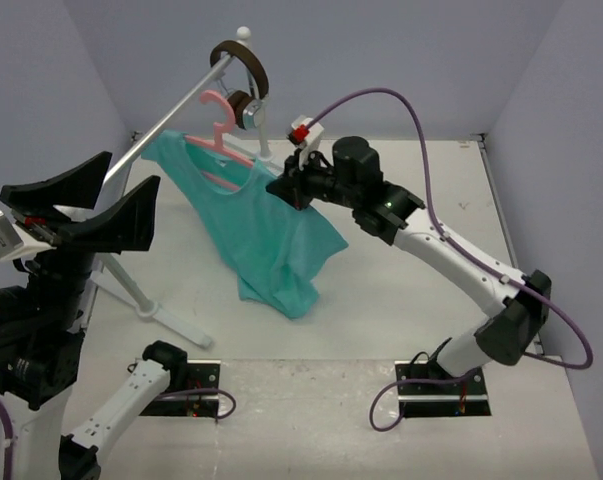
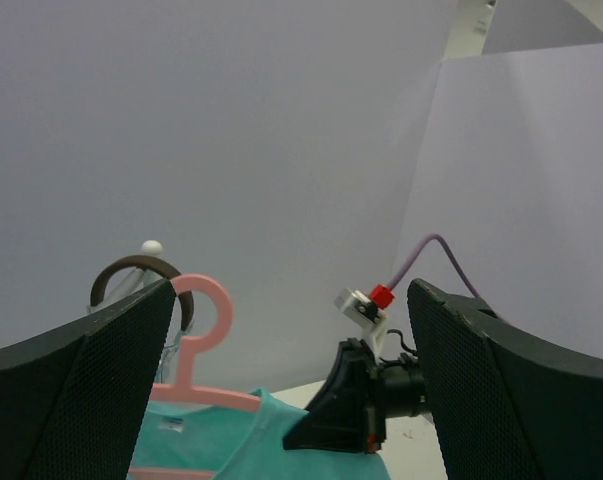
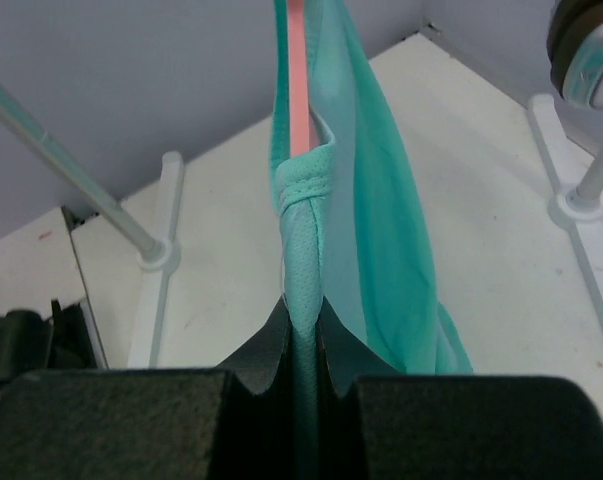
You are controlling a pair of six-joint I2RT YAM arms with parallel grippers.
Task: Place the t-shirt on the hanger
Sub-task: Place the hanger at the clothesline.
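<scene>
T-shirt [image 1: 271, 240]: hung on the hanger, one shoulder apparently seated, body drooping toward the table.
Hanger [image 1: 224, 135]: held in the air, its hook beside the rail [image 1: 171, 115] and not yet on it; my wrist view shows its near arm running into the shoulder I'm holding.
Right gripper [image 3: 301, 310]: clamped on the shirt's shoulder, with the pink arm inside it.
Left gripper [image 2: 291, 290]: spread wide, empty, raised well apart from the shirt.
Doing it well: I'd bring the hook gently over the rail and let go only once it sits there.
Watch: a hard swing could knock the hook against the rail, and the headphones [image 1: 246, 65] hang just beside it.
</scene>
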